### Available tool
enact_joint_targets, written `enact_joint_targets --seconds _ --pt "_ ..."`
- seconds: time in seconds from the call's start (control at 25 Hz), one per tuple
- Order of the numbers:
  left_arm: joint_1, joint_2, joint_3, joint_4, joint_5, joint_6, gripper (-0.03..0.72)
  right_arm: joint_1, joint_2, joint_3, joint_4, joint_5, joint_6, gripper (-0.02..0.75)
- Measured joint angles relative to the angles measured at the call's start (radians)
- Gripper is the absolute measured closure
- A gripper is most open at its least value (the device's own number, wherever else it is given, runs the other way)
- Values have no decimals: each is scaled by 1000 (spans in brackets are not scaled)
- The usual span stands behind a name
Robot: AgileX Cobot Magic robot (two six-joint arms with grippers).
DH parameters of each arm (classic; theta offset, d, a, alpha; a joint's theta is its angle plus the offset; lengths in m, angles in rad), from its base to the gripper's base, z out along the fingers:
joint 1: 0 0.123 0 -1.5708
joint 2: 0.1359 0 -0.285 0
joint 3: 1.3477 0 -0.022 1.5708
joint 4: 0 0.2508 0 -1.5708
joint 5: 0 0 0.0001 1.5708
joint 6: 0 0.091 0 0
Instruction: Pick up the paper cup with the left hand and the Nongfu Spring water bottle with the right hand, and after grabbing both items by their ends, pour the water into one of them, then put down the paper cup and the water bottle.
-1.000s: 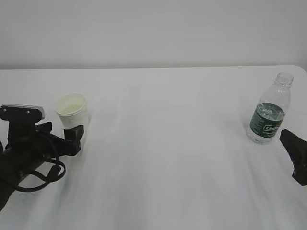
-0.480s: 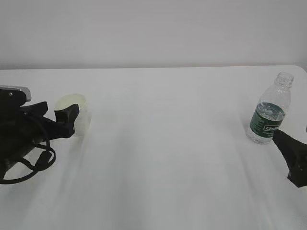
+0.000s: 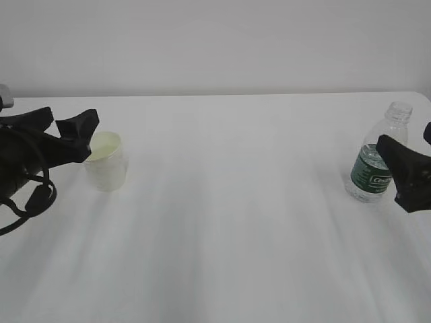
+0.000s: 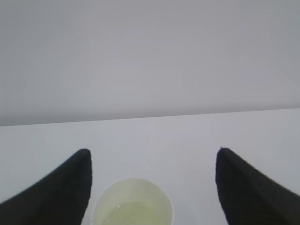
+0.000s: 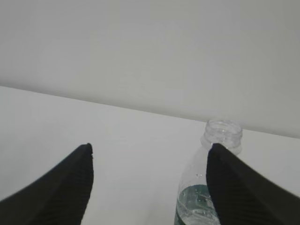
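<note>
The white paper cup (image 3: 106,163) stands upright at the table's left, its inside cream-yellow (image 4: 132,205). My left gripper (image 3: 71,116) is higher than its rim on the left side. In the left wrist view the left gripper (image 4: 153,151) is open, the cup low between the fingers, nearer the left one, touching neither. The Nongfu Spring water bottle (image 3: 374,168) stands capless at the far right with water (image 5: 194,202) in it. My right gripper (image 3: 404,138) overlaps its right side. It is open (image 5: 150,146), with the bottle (image 5: 224,133) partly behind the right finger.
The white table (image 3: 236,215) runs back to a plain pale wall. Its far right corner lies just behind the bottle. Black cables loop under the left arm (image 3: 27,195) by the left edge.
The left gripper rose from in front of the cup to higher than its rim. The right gripper rose and moved in until it overlaps the bottle. Cup and bottle stayed put.
</note>
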Motion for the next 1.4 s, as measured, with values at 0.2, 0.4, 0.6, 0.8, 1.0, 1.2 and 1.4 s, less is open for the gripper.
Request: enact_joint_targets --seconds 0.2,0.4,0.6,0.8,1.0,1.2,1.4 --pt "0 -83 2 -15 95 0 99 0 0 -43 4 25 78 165" --pt "0 -169 2 -17 181 0 101 0 -24 -51 4 71 101 165" --pt "0 -273 6 -19 265 0 101 0 -105 -59 4 138 107 165" --pt "0 -397 6 -19 368 0 101 0 -211 -60 20 240 135 165" --pt "0 -506 11 -21 470 0 101 0 -349 -68 32 366 144 165" --pt "0 -612 11 -21 561 0 101 0 -492 -122 34 556 146 165" --pt "0 -719 11 -21 680 0 101 0 -608 -190 38 720 146 165"
